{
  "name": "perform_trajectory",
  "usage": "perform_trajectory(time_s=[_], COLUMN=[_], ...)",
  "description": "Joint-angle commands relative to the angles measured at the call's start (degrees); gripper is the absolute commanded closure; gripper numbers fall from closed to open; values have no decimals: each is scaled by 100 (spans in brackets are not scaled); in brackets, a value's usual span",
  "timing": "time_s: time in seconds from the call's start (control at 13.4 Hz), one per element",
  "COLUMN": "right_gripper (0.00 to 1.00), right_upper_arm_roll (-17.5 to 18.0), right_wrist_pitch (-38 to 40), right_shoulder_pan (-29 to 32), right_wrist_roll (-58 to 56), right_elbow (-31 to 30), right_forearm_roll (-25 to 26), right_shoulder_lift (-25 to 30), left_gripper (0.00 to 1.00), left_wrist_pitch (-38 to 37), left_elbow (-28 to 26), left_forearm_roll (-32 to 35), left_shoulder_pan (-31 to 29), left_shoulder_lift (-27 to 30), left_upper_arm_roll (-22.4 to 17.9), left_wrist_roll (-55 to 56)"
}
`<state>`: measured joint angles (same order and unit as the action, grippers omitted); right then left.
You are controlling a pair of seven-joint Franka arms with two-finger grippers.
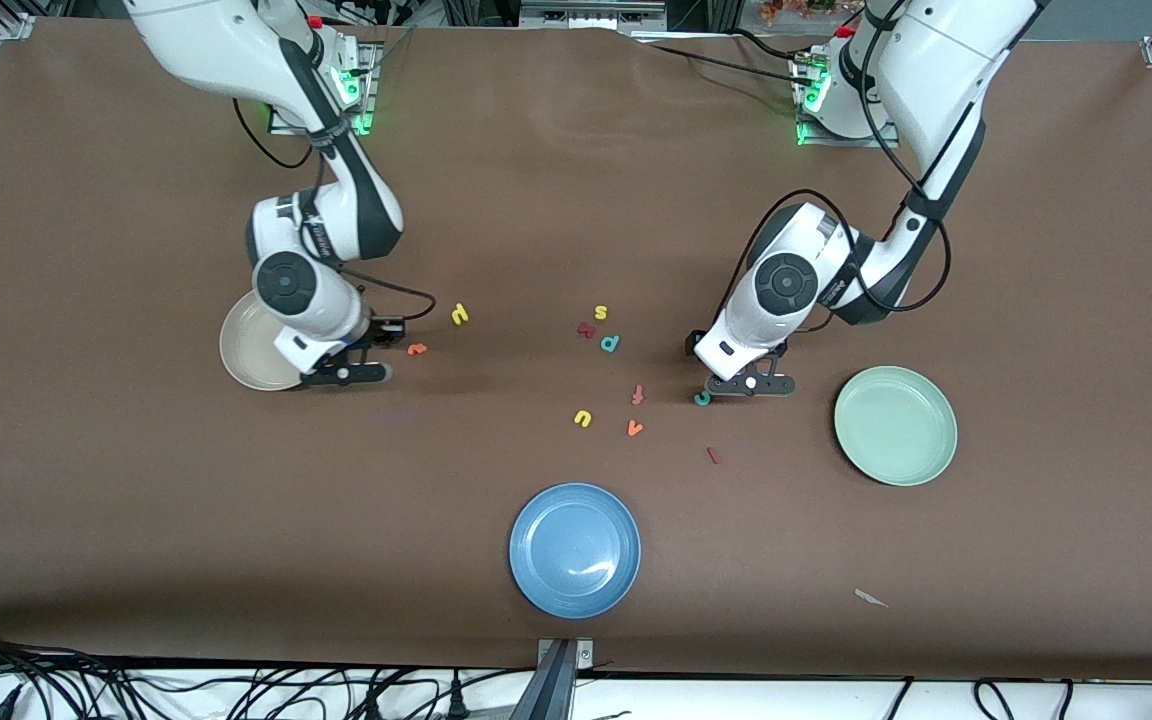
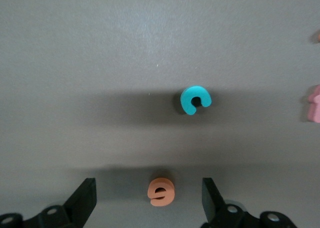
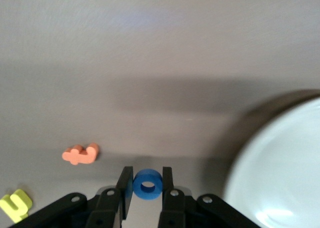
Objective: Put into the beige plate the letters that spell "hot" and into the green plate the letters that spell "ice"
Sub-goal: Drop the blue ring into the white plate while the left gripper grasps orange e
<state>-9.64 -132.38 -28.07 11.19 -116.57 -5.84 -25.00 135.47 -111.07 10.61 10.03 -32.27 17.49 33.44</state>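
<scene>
Front view, near to far: the left claw (image 1: 748, 384) hangs wide over the orange e (image 2: 161, 192), the teal c (image 1: 702, 398) at its 7 o'clock. The right claw (image 1: 348, 373) pinches the blue o (image 3: 147, 184) across its rim, beside the beige plate (image 1: 241, 350). Light, squashy foam probably wants a gentle edge pinch.

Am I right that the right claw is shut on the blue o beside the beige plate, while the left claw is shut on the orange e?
Not quite. The right claw is indeed shut on the blue o beside the beige plate, but the left wrist view shows the left claw open, its fingers standing apart on either side of the orange e, which lies on the table ungripped.
</scene>
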Motion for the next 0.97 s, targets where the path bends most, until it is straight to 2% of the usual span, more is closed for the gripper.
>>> perform_trajectory(time_s=[0.0,0.3,0.52,0.9], right_gripper=[81,81,81,80], right_upper_arm_roll=[-309,-1134,-1145,-1145], right_wrist_pitch=[667,871,740,678], right_shoulder_pan=[13,161,644,768], right_wrist_roll=[-204,-1211,-1767,-1883], right_elbow=[301,328,311,284], right_forearm_roll=[-57,-31,-49,-57], right_shoulder_lift=[206,58,-206,-497], left_gripper=[14,26,32,44], left_wrist_pitch=[59,50,32,41], left_elbow=[33,-64,-134,-152], left_forearm_roll=[214,214,214,214], left_shoulder_pan=[78,87,113,175], left_shoulder_lift=[-157,-175,-166,-166], left_upper_arm_roll=[-17,-9,-9,-9], left_wrist_roll=[181,225,286,409])
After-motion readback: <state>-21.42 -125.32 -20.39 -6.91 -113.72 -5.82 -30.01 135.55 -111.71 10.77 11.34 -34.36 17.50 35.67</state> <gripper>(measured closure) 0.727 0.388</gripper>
